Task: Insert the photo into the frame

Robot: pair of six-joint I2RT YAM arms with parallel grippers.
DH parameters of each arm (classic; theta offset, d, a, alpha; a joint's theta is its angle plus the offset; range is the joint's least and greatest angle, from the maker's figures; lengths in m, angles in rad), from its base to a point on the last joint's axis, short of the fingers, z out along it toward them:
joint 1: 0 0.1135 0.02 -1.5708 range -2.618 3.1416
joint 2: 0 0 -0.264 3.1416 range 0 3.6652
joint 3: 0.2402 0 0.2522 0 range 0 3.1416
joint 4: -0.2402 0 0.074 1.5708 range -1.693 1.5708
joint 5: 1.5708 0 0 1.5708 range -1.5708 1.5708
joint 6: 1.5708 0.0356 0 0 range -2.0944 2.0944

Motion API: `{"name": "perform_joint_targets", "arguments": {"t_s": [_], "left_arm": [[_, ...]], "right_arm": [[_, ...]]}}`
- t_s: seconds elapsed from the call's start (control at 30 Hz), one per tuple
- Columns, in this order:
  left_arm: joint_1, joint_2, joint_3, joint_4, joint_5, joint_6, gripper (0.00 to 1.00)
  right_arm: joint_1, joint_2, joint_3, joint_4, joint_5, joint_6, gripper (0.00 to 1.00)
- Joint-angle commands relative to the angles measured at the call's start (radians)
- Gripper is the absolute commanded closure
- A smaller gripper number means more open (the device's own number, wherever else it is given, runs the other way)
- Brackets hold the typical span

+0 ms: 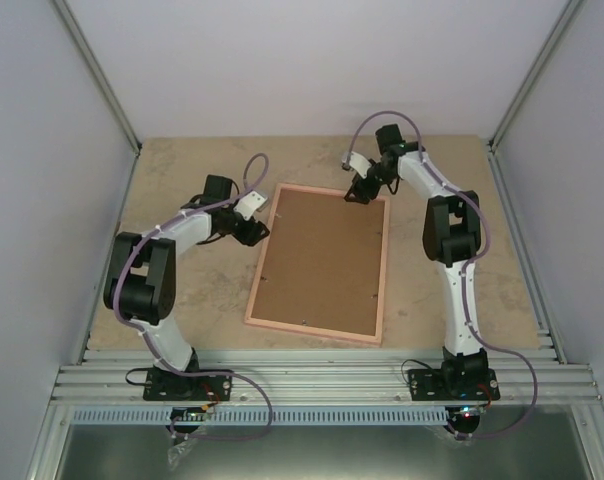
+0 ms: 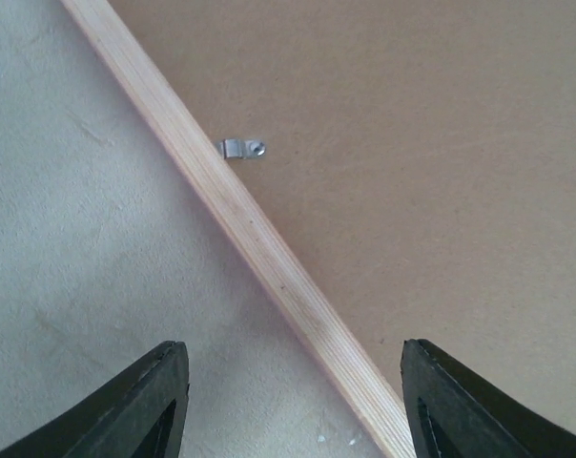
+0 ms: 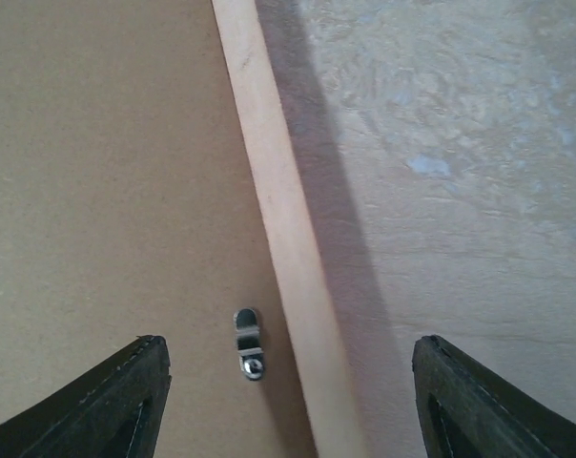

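Observation:
The pink frame (image 1: 263,255) lies flat on the table with the brown backing board (image 1: 324,260) filling it. The photo is not in view. My left gripper (image 1: 254,232) is open and empty, its jaws straddling the frame's left rail (image 2: 259,239) near the far corner. My right gripper (image 1: 359,192) is open and empty, its jaws straddling the far rail (image 3: 283,219). A small metal clip (image 2: 242,149) sits on the board beside the left rail, pointing at it. Another clip (image 3: 249,342) lies parallel to the far rail, on the board.
The beige table (image 1: 182,170) is enclosed by white walls at the left, back and right. An aluminium rail (image 1: 322,380) runs along the near edge, where both arm bases stand.

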Motion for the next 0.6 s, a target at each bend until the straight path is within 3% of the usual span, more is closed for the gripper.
{"name": "perform_joint_targets", "arguments": {"t_s": [0.0, 0.23, 0.57], "left_arm": [[0.004, 0.034, 0.033, 0.015, -0.022, -0.039, 0.37], [0.005, 0.056, 0.054, 0.019, -0.017, -0.050, 0.38], [0.005, 0.065, 0.054, 0.042, -0.014, -0.074, 0.40]], "right_arm": [[0.029, 0.030, -0.006, -0.029, 0.030, 0.002, 0.30], [0.062, 0.054, -0.013, -0.016, 0.116, 0.003, 0.36], [0.057, 0.060, -0.030, -0.023, 0.194, -0.090, 0.55]]}}
